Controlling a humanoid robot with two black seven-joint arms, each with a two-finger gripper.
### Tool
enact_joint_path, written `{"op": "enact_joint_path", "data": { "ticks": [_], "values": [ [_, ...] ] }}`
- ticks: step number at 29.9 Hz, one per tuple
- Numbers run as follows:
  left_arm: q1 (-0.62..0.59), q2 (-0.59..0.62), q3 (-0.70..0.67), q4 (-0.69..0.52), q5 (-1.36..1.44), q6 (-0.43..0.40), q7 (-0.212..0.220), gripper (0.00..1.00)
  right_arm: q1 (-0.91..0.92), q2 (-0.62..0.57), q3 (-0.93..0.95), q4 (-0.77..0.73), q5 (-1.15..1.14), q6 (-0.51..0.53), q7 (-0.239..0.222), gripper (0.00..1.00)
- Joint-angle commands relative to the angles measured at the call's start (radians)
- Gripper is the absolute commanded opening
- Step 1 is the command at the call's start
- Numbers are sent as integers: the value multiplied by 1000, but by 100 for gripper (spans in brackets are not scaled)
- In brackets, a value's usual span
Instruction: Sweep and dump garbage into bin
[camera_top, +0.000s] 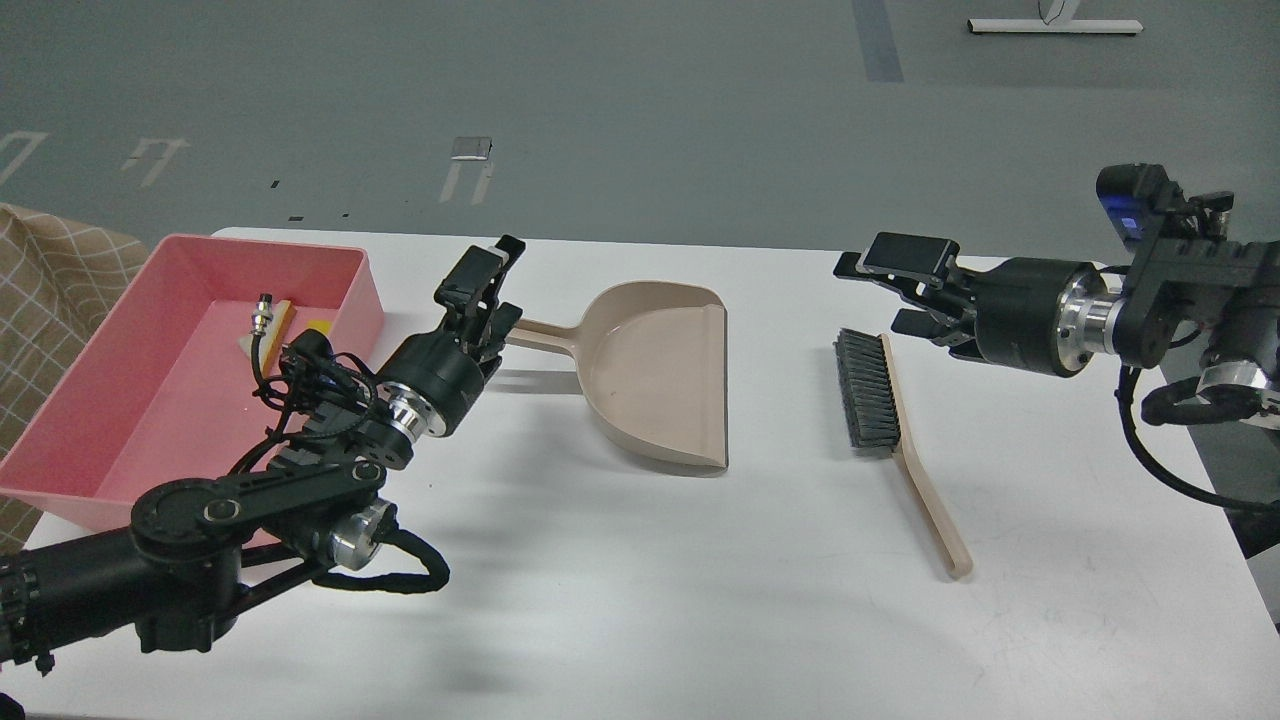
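Both pieces of garbage — a bright yellow sponge-like chunk (318, 327) and a white bread slice with brown crust (270, 325) — lie on the floor of the large shallow pink plastic tub (110, 400) at the white table's (640, 600) left end, partly hidden by the left arm's cabling. The left gripper (487, 290) hovers with fingers spread, holding nothing, just beside the handle of the beige scoop-shaped dustpan (655, 370), which rests empty on the table. The right gripper (880, 290) — likewise spread and empty — hangs just above the black-bristled brush with beige handle (890, 420), lying flat right of the dustpan.
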Motion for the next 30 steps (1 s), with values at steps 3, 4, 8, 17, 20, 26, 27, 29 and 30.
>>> {"op": "enact_joint_path", "data": {
  "ticks": [3, 4, 8, 17, 20, 26, 27, 29, 30],
  "values": [
    [-96, 11, -39, 4, -8, -31, 0, 98, -43, 134, 203, -41, 0, 0, 0, 100],
    [-118, 11, -49, 9, -9, -45, 0, 98, -46, 173, 235, -65, 0, 0, 0, 100],
    [-179, 11, -56, 29, -9, -67, 0, 98, -42, 247, 297, -139, 0, 0, 123, 100],
    [-330, 3, -92, 150, -3, -212, 0, 98, 10, 388, 473, -349, 1, 0, 439, 100],
    [-325, -1, -177, 197, -2, -307, 0, 98, 53, 420, 519, -423, 40, 0, 476, 100],
    [-322, -78, -328, 392, -12, -579, 0, 98, 153, 432, 523, -631, 321, 0, 464, 100],
    [-322, -86, -342, 414, -12, -600, 0, 98, 158, 435, 518, -654, 346, 0, 460, 100],
    [-321, -104, -368, 464, -12, -656, 0, 98, 179, 449, 498, -738, 412, 0, 418, 100],
    [-321, -113, -378, 492, -12, -686, 0, 98, 202, 457, 489, -792, 458, 0, 376, 100]
  ]
}}
